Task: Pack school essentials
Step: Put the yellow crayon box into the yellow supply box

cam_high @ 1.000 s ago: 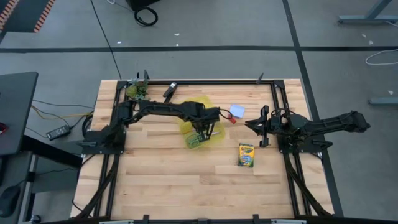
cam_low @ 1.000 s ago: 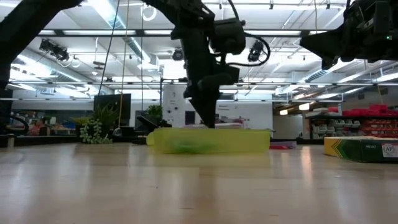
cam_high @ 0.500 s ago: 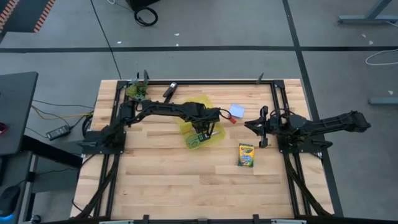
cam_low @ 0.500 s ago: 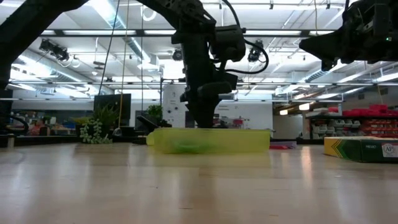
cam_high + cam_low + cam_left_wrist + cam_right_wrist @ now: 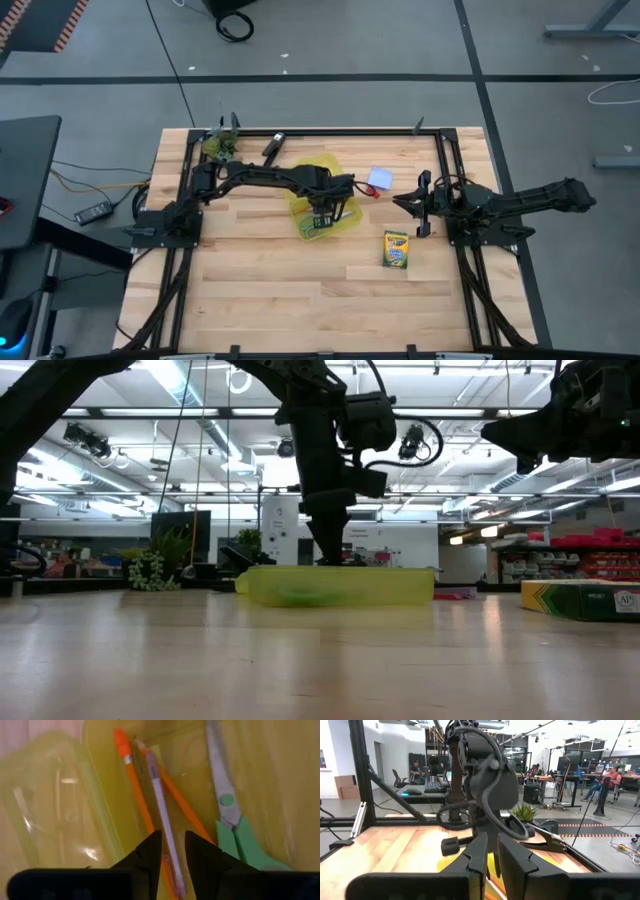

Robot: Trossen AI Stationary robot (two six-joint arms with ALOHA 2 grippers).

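Left gripper (image 5: pixel 173 851): down inside the yellow case (image 5: pixel 322 205), fingers nearly together with a narrow gap, nothing clamped.
Purple pen (image 5: pixel 161 815): runs through that gap, two orange pencils (image 5: pixel 136 785) flanking it.
Green-handled scissors (image 5: pixel 231 827): beside the fingers.
Right gripper (image 5: pixel 418 204): raised, narrowly parted, empty.
Crayon box (image 5: pixel 396 249): just beside it.

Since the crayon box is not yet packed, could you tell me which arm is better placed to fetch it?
Right. The right gripper hangs just beside the crayon box, while the left gripper is down in the yellow case.
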